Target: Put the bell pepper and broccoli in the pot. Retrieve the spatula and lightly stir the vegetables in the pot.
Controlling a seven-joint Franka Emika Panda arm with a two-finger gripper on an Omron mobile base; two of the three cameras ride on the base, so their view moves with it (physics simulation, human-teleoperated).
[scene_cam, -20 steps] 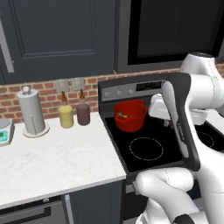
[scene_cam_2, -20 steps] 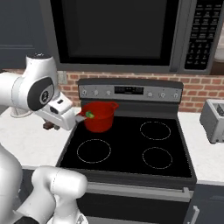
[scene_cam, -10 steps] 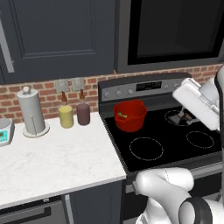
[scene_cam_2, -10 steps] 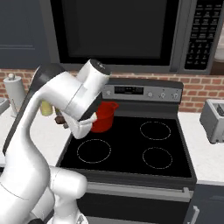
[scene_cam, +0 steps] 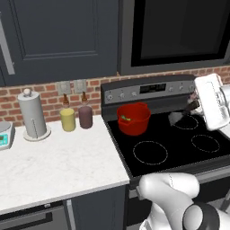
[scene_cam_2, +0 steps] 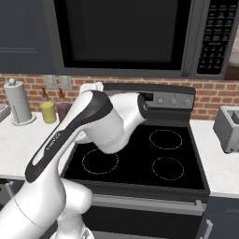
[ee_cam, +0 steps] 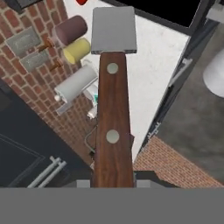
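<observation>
Now the gripper [scene_cam: 194, 106], jaws pinching the spatula [scene_cam: 182, 115], has swung from beside the red pot [scene_cam: 133, 119] into the air in front of it; stirring remains.

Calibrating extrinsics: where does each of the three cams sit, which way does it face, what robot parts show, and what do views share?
Left base view: behind-left of the arm, looking forward and down at the stove and red pot; shows the gripper holding the spatula.
Right base view: behind-right, facing the stove and toaster; the white arm crosses the lower left.
Hand view: on the hand, looking along the spatula.
Shared: all three show the paper towel roll and yellow canister.
</observation>
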